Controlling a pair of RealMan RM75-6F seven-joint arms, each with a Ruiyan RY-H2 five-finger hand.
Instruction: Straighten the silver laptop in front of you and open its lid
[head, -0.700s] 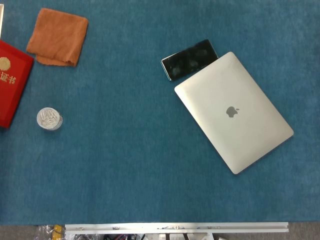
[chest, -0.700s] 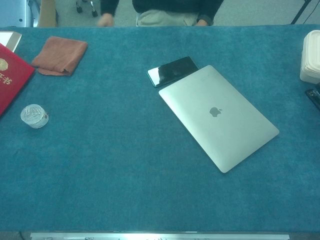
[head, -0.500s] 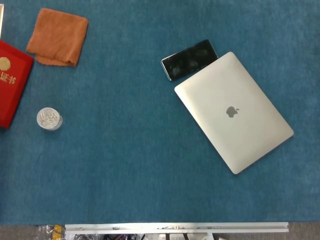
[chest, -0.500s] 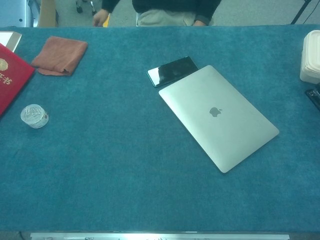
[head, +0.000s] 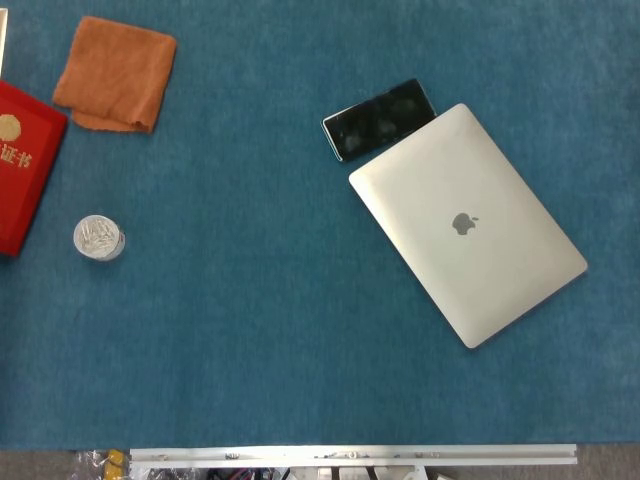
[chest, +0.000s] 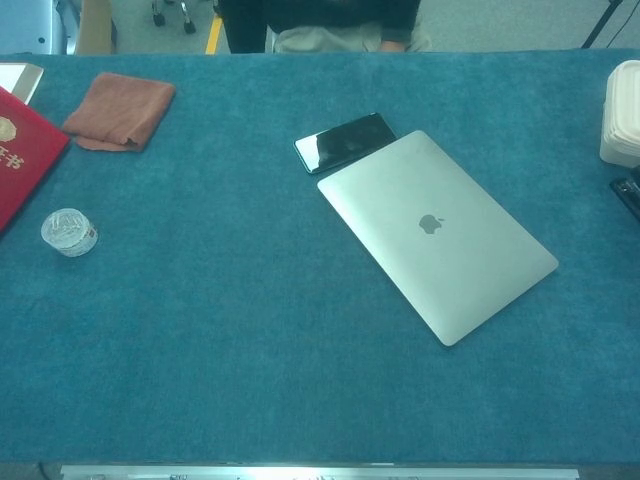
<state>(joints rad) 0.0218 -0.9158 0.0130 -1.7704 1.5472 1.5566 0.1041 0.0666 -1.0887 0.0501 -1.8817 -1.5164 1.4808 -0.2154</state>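
Teal carpet-like table covering (chest: 200, 340), evenly lit, edged at the near side by a metal rail (head: 350, 455). Beyond the far edge, grey floor (chest: 500, 25) with a yellow line (chest: 212, 30) and chair casters (chest: 170, 15).

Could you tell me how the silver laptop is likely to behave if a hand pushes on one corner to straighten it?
The silver laptop looks like a rigid slab lying flat, so it would probably pivot as one piece. The blue cloth may add drag. Its far corner seems to touch the black phone, which might get nudged.
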